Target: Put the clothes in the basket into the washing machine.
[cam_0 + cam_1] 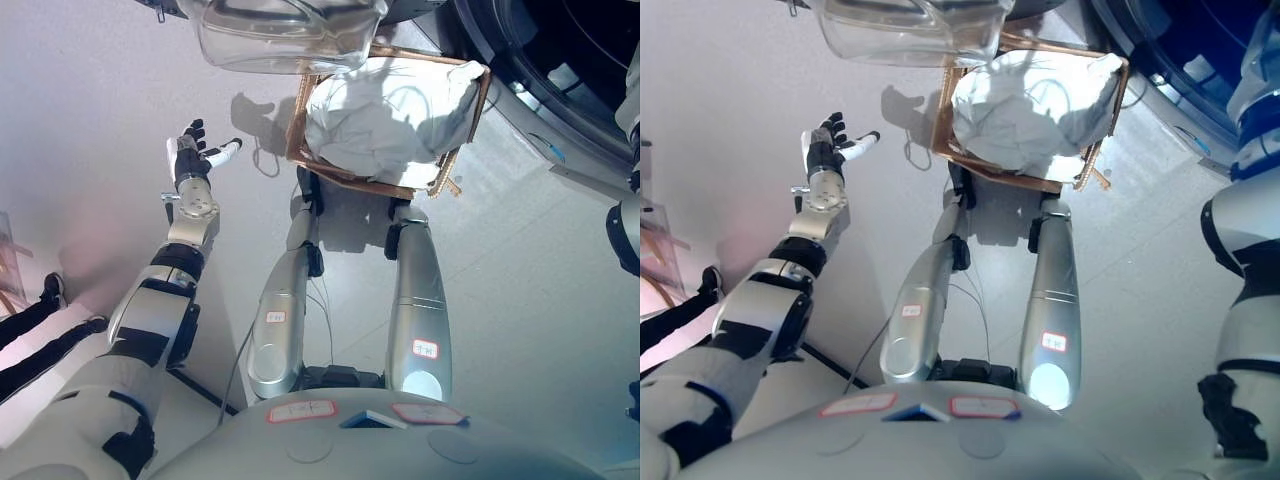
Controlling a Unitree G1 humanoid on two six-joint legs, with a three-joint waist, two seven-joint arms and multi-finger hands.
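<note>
One brown basket [468, 128] sits on the floor [90, 120] just ahead of me, filled to the rim with a single crumpled heap of white clothes [385, 118]. Beside it, at upper right, is one washing machine [560, 60], its clear door [280, 35] swung open above the basket. My left hand [195, 152] hangs over bare floor well left of the basket, fingers spread and empty; my right hand does not show.

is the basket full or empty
Full: a heap of white clothes fills the basket up to its rim.
</note>
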